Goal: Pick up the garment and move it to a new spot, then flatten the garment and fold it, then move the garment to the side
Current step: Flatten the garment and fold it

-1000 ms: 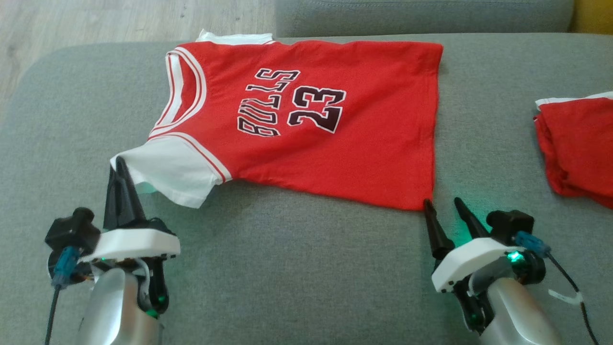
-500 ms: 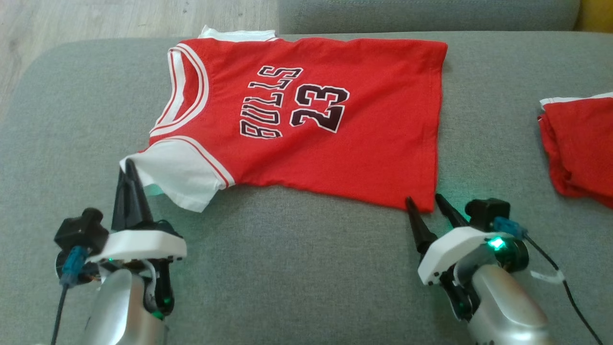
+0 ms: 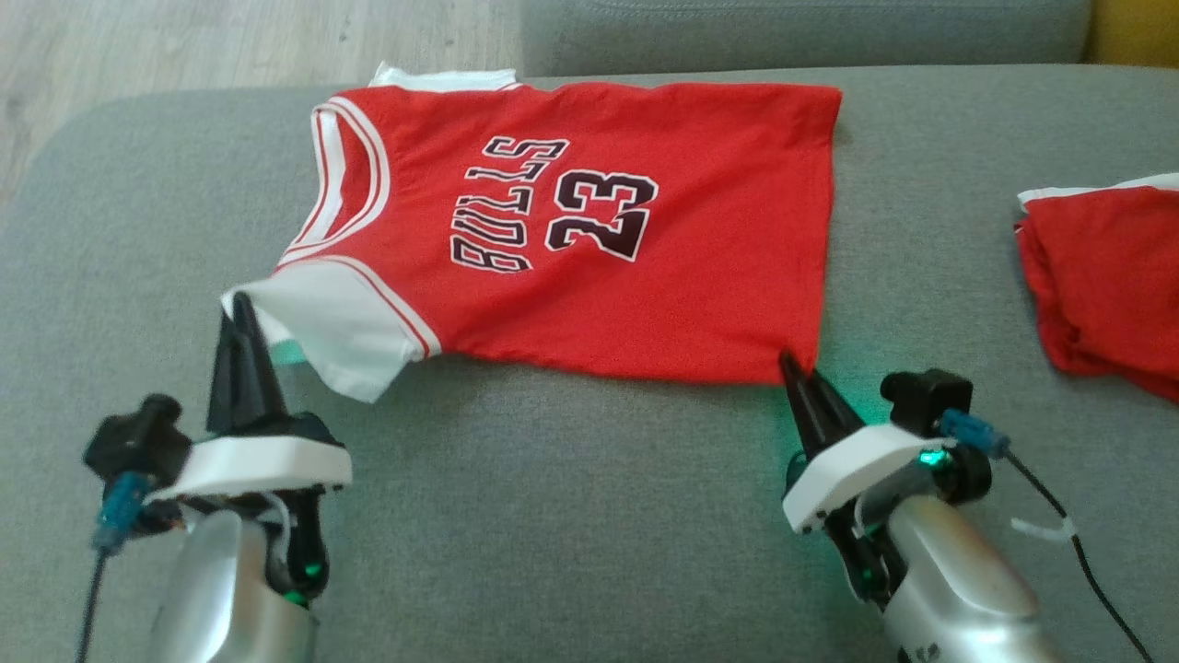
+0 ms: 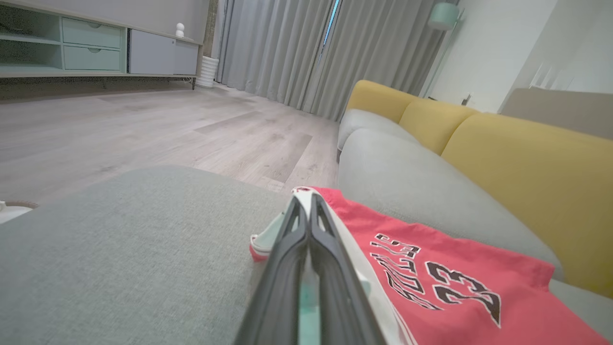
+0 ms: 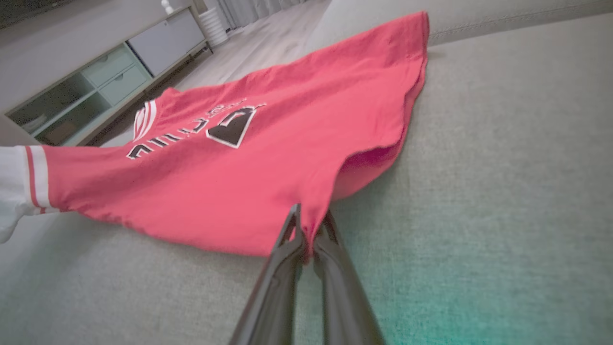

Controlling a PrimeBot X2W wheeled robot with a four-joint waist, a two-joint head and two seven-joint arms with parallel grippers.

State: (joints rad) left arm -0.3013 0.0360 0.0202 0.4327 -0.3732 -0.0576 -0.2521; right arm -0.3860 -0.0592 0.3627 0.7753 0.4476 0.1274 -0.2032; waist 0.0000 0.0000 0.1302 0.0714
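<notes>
The red jersey [image 3: 589, 230], a soft cloth shirt with white sleeves and the black print BULLS 23, lies spread on the wide grey fabric sofa seat [image 3: 553, 516], just beyond the tips of both pairs of fingers. The left gripper [image 3: 241, 308] has its two long dark fingers pressed together, and they pinch the edge of the white sleeve; the cloth there is a little raised from the seat. In the left wrist view a pale strip of the sleeve sits between the fingers, and the red body of the shirt goes away to the right of them.

The right gripper [image 3: 794, 361] has its fingers closed too, pinching the near corner of the red hem. In the right wrist view the cloth rises from between the tips and spreads ahead of them and to their left. A folded red cloth piece [image 3: 1105, 276] lies well apart, on the outer side of the right fingers.
</notes>
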